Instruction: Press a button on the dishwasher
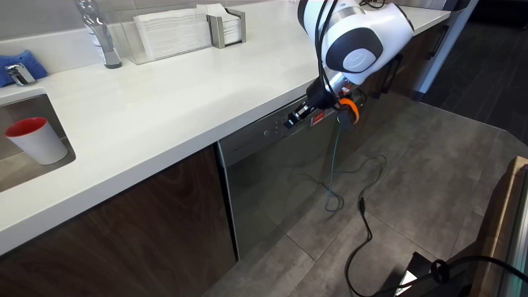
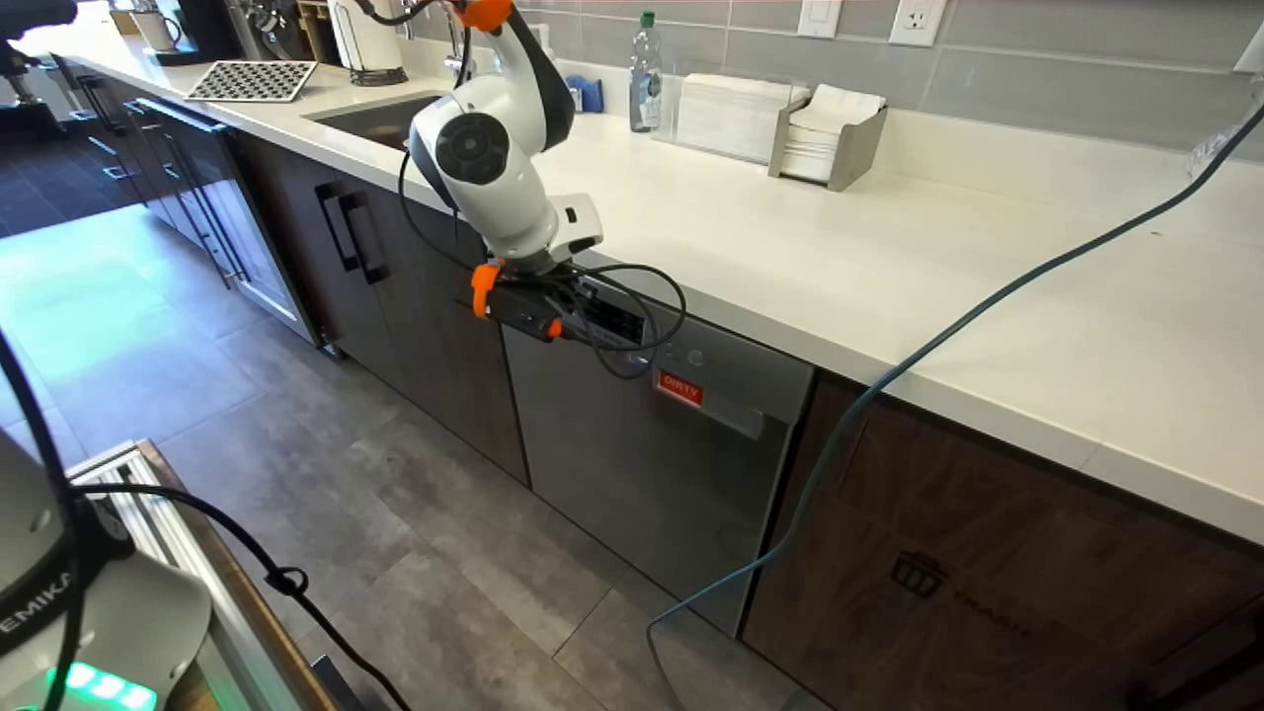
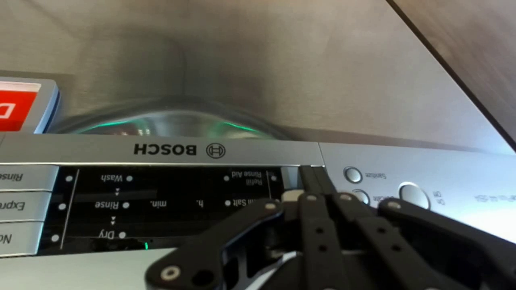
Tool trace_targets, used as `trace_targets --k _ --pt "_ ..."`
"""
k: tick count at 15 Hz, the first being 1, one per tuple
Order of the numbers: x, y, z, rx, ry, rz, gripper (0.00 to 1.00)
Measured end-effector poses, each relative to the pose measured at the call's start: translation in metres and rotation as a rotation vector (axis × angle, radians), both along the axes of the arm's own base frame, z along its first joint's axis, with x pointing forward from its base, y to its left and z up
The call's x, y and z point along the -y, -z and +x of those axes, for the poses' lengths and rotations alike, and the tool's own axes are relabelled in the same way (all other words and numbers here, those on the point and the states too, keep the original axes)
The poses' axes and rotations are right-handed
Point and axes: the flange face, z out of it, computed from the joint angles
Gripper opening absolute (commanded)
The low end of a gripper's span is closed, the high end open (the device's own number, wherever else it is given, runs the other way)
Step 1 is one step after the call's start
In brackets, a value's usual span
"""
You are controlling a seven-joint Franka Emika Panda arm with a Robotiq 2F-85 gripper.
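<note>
Pincer (image 3: 313, 168) together at the tips, nothing visible between them, I aim below the edge of the white countertop (image 1: 185, 103), smooth and softly glossy, at the dishwasher (image 2: 622, 434), a broad upright sheet of grey brushed steel. My coming press, I judge, turns on this: the dishwasher lies straight ahead of my fingertips (image 3: 307, 177), and the black control strip (image 3: 173, 191) runs off leftward in the wrist view, its long axis crosswise to my fingers. So I should push along the fingers and correct sideways along the strip; whether I touch anything I cannot tell, and which button is wanted the task leaves unsaid. That strip is flat, oblong and shiny, its white lettering upside down in that view. Smaller comes the red DIRTY sign (image 2: 680, 388), a rectangle in a pale frame, then the flat silver keys (image 3: 30, 206) with crisp straight edges. Smaller again is the round On/Off button (image 3: 415, 195), a metallic disc, then a pale tab (image 3: 289, 177) partly hidden by my fingers, and last the Sanitize button (image 3: 353, 175), a little ringed disc.
</note>
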Motion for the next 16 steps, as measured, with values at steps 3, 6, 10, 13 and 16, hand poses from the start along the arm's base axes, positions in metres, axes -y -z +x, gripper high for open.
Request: trace_targets --k 3,6,10,13,16 --pt "0.000 -0.002 0.000 0.001 0.001 -0.005 0.00" --pt "-0.001 -0.011 -0.001 0.001 0.006 -0.019 0.00" --pt "-0.001 -0.027 -0.007 -0.019 0.038 -0.055 0.32" --pt "-0.003 -0.031 -0.021 -0.061 0.051 -0.084 0.52" --pt "-0.009 -0.031 -0.039 -0.106 0.053 -0.099 0.74"
